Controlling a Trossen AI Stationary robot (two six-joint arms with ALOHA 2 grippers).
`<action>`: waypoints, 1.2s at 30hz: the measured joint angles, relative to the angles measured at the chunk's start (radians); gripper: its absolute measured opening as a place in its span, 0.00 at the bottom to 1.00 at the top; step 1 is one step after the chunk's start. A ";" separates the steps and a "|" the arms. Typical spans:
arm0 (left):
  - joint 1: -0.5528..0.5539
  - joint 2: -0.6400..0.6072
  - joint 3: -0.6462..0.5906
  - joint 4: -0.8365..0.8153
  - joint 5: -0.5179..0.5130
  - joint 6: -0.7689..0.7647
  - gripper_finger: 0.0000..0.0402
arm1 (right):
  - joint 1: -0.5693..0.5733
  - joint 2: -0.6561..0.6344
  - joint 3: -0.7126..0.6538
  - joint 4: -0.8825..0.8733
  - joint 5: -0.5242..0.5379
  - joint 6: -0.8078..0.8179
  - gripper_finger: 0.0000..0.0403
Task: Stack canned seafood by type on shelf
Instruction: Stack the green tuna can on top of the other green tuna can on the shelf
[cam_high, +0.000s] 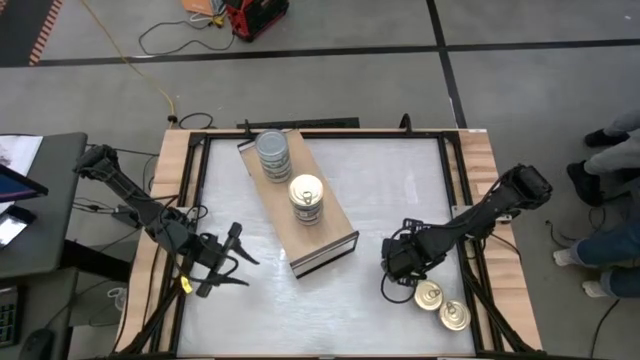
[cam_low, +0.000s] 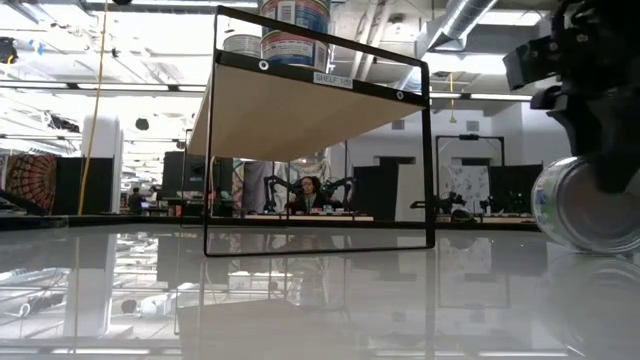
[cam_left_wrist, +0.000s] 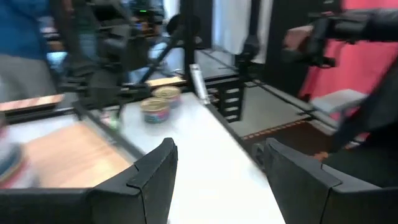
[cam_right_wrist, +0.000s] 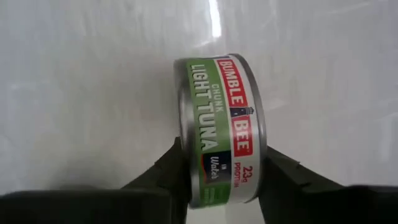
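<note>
So my right gripper (cam_right_wrist: 221, 180) is clamped on a tuna tin (cam_right_wrist: 217, 127), fingers squeezing its flat top and bottom, so it hangs on edge with the label facing up at me. It's near the table's right side, just above the white top. Two gold-top tins (cam_high: 441, 305) sit just beside it, waiting their turn. Farther off, the shelf (cam_high: 300, 215) runs diagonally and already carries two stacks, silver (cam_high: 273, 155) and gold (cam_high: 306, 198), one per type. My left gripper (cam_high: 228, 262) hovers spread apart and empty at the left edge.
</note>
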 joint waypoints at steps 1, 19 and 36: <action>0.000 0.000 0.000 -0.001 -0.029 0.000 0.56 | -0.002 0.000 0.002 -0.011 0.000 -0.004 0.41; 0.131 -0.222 -0.095 0.143 -0.036 0.256 0.56 | -0.123 -0.080 0.239 -0.377 0.750 -0.129 0.43; 0.473 -0.444 -0.027 -0.225 -0.276 0.136 0.56 | -0.400 -0.081 0.433 0.699 0.831 -1.539 0.44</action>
